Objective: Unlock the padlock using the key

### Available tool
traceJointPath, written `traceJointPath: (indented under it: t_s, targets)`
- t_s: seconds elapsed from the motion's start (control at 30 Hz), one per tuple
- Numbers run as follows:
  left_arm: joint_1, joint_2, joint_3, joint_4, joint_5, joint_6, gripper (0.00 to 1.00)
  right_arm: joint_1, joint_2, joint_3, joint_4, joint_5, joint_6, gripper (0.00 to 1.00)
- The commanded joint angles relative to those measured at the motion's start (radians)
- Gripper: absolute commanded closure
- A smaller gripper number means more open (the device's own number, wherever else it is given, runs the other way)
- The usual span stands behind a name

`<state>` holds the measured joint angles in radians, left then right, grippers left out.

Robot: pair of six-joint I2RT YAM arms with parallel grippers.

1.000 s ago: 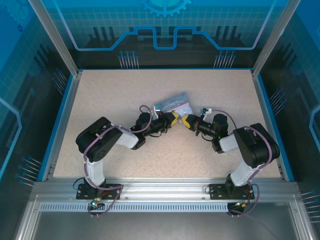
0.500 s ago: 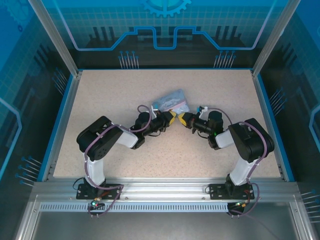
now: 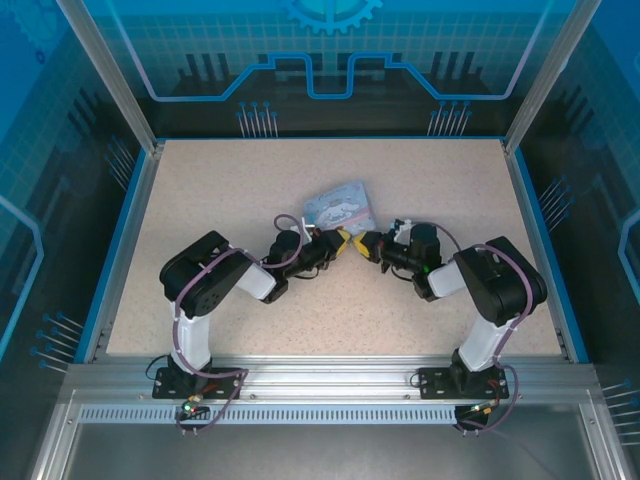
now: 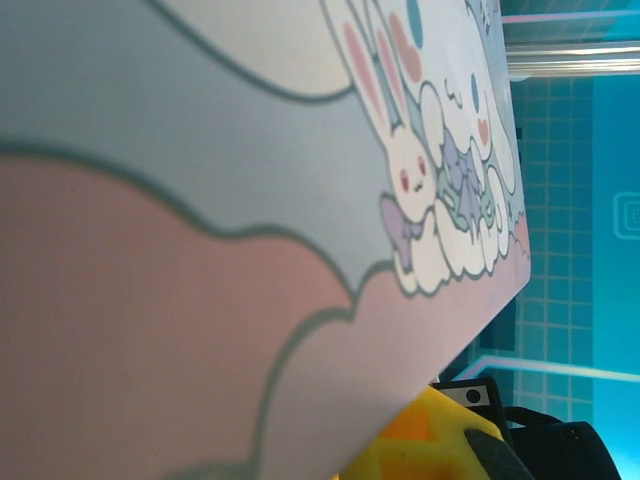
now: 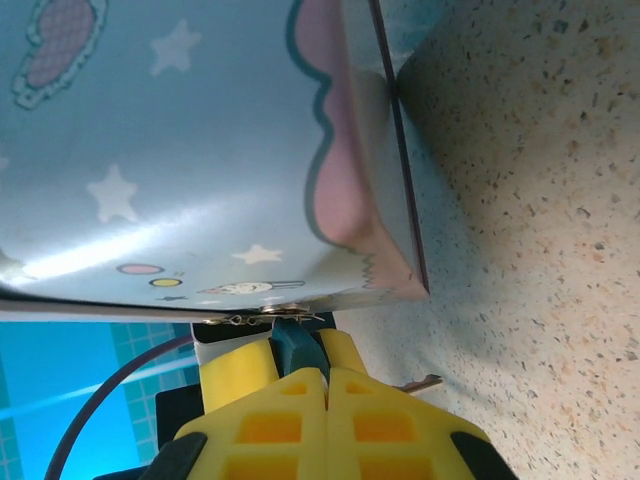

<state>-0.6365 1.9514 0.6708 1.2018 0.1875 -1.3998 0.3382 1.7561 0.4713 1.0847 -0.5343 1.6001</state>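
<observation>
Blue padlock (image 5: 295,348), tiny and probably light and slippery, sits at the tin's (image 5: 200,150) lower edge, right at the tips of the right claw (image 5: 325,378), whose fingers are pressed together. It is best pinched by its body. The left claw is nearly closed. Thin metal, likely the key (image 5: 422,382), pokes out beside. Rightward the surface (image 5: 540,200) lies open.

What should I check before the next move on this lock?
1. Padlock gripped: ok, its blue body is pinched in the left claw.
2. Key found: cannot tell; a thin metal tip beside the right claw may be it.
3. Left claw state: nearly closed.
4. Room around the claws: not ok, the cartoon tin crowds both.
</observation>
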Motion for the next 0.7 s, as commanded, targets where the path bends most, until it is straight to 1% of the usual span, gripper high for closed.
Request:
traceJointPath:
  t_s: [0.0, 0.03, 0.13, 0.23, 0.3, 0.4, 0.47, 0.57, 0.67]
  targets:
    - [-0.053, -0.003, -0.002, 0.017, 0.173, 0.046, 1.0, 0.062, -0.006, 0.027, 0.039, -0.017, -0.019, 1.0]
    - [-0.053, 0.002, -0.005, 0.021, 0.172, 0.044, 1.0, 0.062, -0.004, 0.027, 0.038, -0.015, -0.021, 1.0]
    - [-0.046, 0.021, -0.021, 0.046, 0.156, 0.027, 1.0, 0.062, -0.004, 0.018, 0.047, -0.01, -0.027, 0.91]
    - [-0.036, 0.049, -0.035, 0.086, 0.142, -0.001, 1.0, 0.061, -0.017, 0.011, 0.039, -0.006, -0.042, 0.77]
    - [-0.028, 0.069, -0.042, 0.121, 0.141, -0.024, 1.0, 0.059, -0.032, 0.003, 0.022, -0.006, -0.054, 0.62]
    - [-0.017, 0.078, -0.053, 0.137, 0.132, -0.034, 1.0, 0.056, -0.065, -0.017, -0.021, -0.005, -0.079, 0.35]
    - [-0.012, 0.073, -0.057, 0.124, 0.13, -0.03, 1.0, 0.048, -0.096, -0.037, -0.072, -0.009, -0.107, 0.24]
    - [-0.004, 0.063, -0.06, 0.109, 0.135, -0.024, 1.0, 0.033, -0.156, -0.068, -0.186, -0.024, -0.176, 0.17]
    - [0.004, 0.057, -0.063, 0.099, 0.138, -0.02, 1.0, 0.009, -0.25, -0.076, -0.366, -0.051, -0.283, 0.16]
